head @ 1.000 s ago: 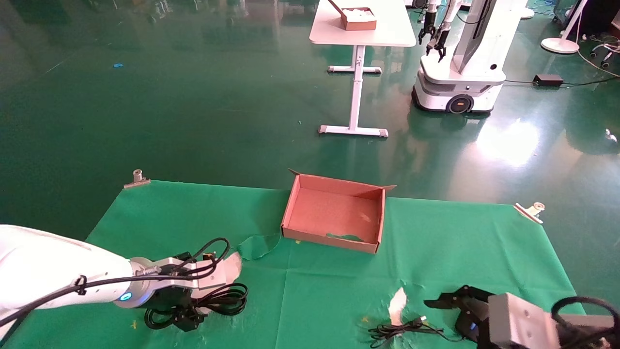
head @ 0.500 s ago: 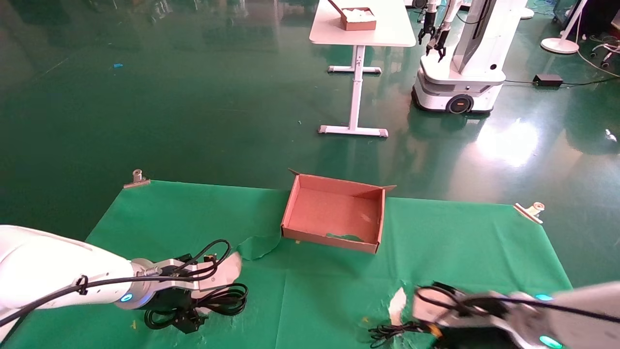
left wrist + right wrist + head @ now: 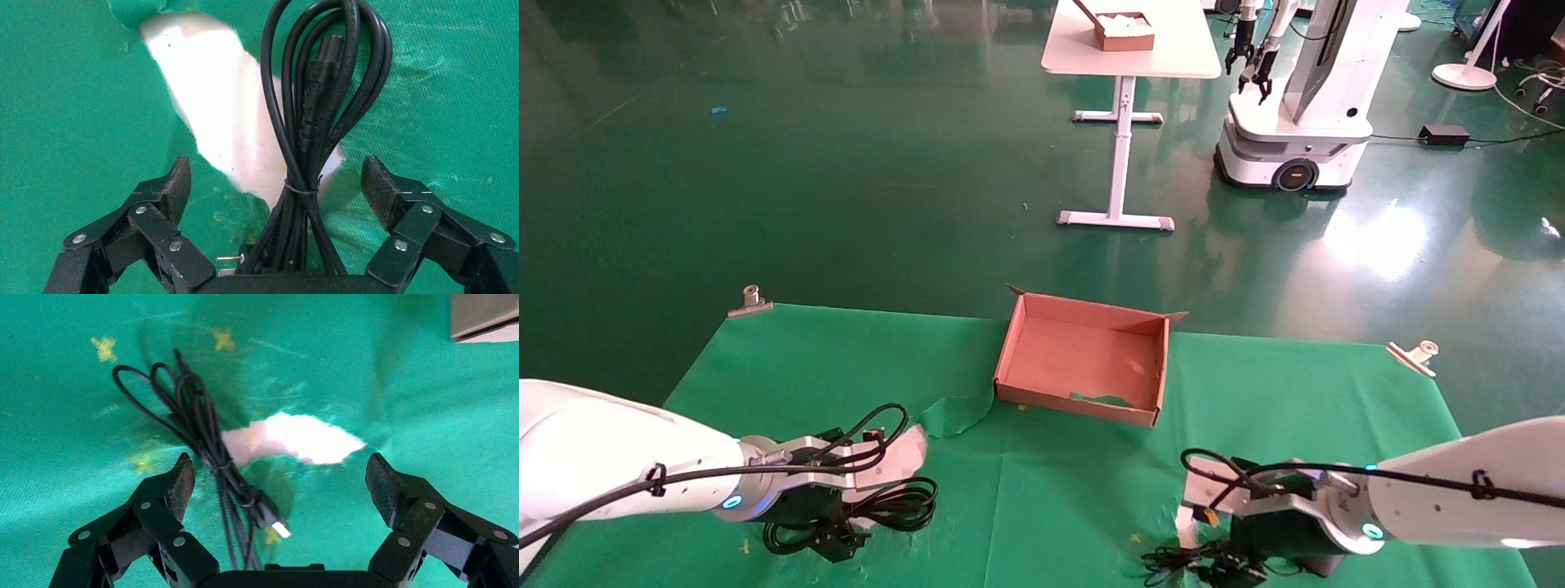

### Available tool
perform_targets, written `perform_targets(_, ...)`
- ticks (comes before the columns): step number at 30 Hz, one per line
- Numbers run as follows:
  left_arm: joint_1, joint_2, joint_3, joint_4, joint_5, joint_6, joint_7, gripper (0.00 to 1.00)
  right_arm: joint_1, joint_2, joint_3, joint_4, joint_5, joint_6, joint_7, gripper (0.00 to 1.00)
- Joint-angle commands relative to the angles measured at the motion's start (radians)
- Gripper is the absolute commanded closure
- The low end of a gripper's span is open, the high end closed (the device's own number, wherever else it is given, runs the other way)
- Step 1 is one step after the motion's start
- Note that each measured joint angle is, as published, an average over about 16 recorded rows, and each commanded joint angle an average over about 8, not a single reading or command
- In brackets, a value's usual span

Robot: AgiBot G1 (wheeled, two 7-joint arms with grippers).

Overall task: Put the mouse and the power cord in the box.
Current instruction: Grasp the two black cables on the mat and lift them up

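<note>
The left gripper hovers low over the power cord, fingers spread wide on either side of the bundled loops, not touching them. The right gripper is likewise spread apart above the mouse's thin cable; the mouse itself is hidden beneath it. The box sits on the green cloth, beyond and between both grippers.

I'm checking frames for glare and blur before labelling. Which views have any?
Head view: bright glare patch on the glossy green floor, tabletop sharp. Left wrist view: thick black looped power cord crisp between the open left gripper. Right wrist view: thin black bundled cable slightly smeared ahead of the open right gripper.
</note>
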Motion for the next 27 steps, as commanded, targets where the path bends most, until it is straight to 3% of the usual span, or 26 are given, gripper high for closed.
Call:
perform_targets(1,0.0,0.0,0.0,0.001,0.001,-0.001,0.0,0.83,0.005,-0.011,-0.005,-0.016,-0.013,0.004,-0.002,0.55)
perform_targets(3,0.0,0.0,0.0,0.001,0.001,0.0,0.0,0.98,0.004,-0.009,-0.005,-0.014,-0.009,0.003,-0.002,0.8)
perform_targets(4,0.0,0.0,0.0,0.001,0.0,0.0,0.0,1.0,0.003,-0.008,-0.004,-0.012,-0.007,0.003,-0.002,0.92)
perform_targets(5,0.0,0.0,0.0,0.001,0.0,0.0,0.0,1.0,0.003,-0.006,-0.003,-0.01,-0.006,0.003,-0.002,0.98)
perform_targets(27,0.001,-0.001,-0.001,-0.001,-0.003,0.001,0.0,1.0,-0.004,0.008,0.004,0.008,0.012,-0.003,-0.001,1.0)
